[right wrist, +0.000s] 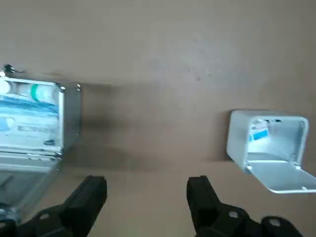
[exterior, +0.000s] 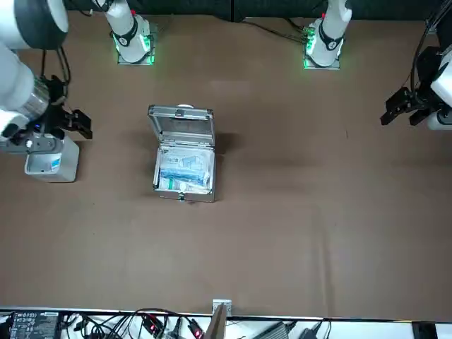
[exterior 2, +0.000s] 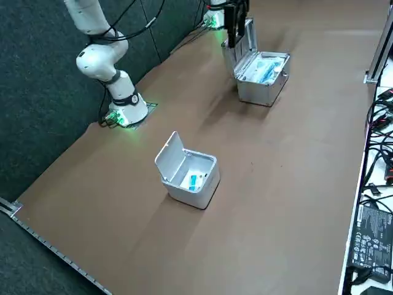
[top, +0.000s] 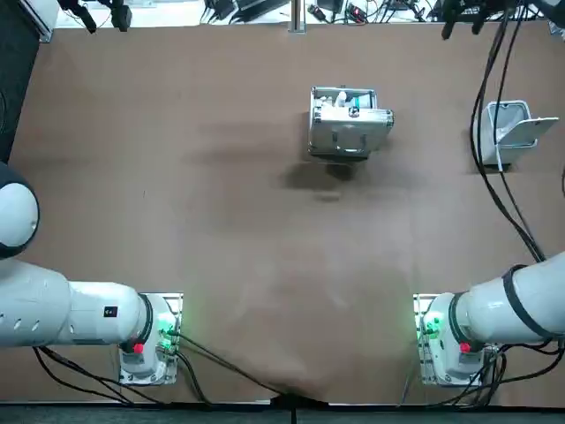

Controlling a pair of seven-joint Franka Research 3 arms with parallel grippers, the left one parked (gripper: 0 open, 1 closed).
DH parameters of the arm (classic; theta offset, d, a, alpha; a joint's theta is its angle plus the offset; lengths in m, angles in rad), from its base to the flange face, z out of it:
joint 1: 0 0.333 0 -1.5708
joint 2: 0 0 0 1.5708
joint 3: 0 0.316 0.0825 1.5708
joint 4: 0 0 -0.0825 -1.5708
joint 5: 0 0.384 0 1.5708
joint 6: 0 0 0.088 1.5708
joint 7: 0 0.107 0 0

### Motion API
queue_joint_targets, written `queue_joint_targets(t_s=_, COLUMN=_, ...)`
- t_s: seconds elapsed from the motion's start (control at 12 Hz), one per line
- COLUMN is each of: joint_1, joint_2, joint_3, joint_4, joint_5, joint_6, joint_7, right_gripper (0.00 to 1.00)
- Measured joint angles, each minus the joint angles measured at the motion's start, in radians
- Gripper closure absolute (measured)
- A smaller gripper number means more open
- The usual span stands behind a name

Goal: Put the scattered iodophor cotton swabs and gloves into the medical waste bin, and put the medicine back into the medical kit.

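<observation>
Hovering right pincer [right wrist: 147,185] wide and empty, medical kit [exterior: 185,185] open, lid [exterior: 181,121] toward robot.

The top camera looks straight down from high, the front camera faces the robot across the table [exterior: 296,226], the side camera looks down diagonally, the wrist camera sits close behind the right gripper [right wrist: 148,197] above the table, and all four share the medical kit [top: 349,122] and the waste bin [top: 510,131].

The white right arm [top: 481,311] has a black band [top: 519,305], green-lit base [top: 439,329], black cables [top: 478,132] and black jaws.
</observation>
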Motion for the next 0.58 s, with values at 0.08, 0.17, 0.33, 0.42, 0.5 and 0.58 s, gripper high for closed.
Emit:
queue_joint_targets(t_s=0.08, joint_1=-0.003, joint_2=-0.017, joint_3=-0.022, joint_4=-0.012, joint_5=0.0, joint_6=-0.005, joint_7=-0.022, right_gripper=0.0)
queue_joint_targets(t_s=0.17, joint_1=-0.005, joint_2=-0.04, joint_3=-0.041, joint_4=-0.029, joint_5=0.0, joint_6=-0.008, joint_7=-0.041, right_gripper=0.0)
queue_joint_targets(t_s=0.33, joint_1=-0.014, joint_2=-0.095, joint_3=-0.063, joint_4=-0.079, joint_5=0.01, joint_6=-0.011, joint_7=-0.057, right_gripper=0.0)
queue_joint_targets(t_s=0.42, joint_1=-0.018, joint_2=-0.125, joint_3=-0.07, joint_4=-0.108, joint_5=0.026, joint_6=-0.011, joint_7=-0.065, right_gripper=0.0)
queue_joint_targets(t_s=0.5, joint_1=-0.021, joint_2=-0.151, joint_3=-0.074, joint_4=-0.134, joint_5=0.04, joint_6=-0.011, joint_7=-0.071, right_gripper=0.0)
queue_joint_targets(t_s=0.58, joint_1=-0.022, joint_2=-0.172, joint_3=-0.075, joint_4=-0.154, joint_5=0.045, joint_6=-0.011, joint_7=-0.072, right_gripper=0.0)
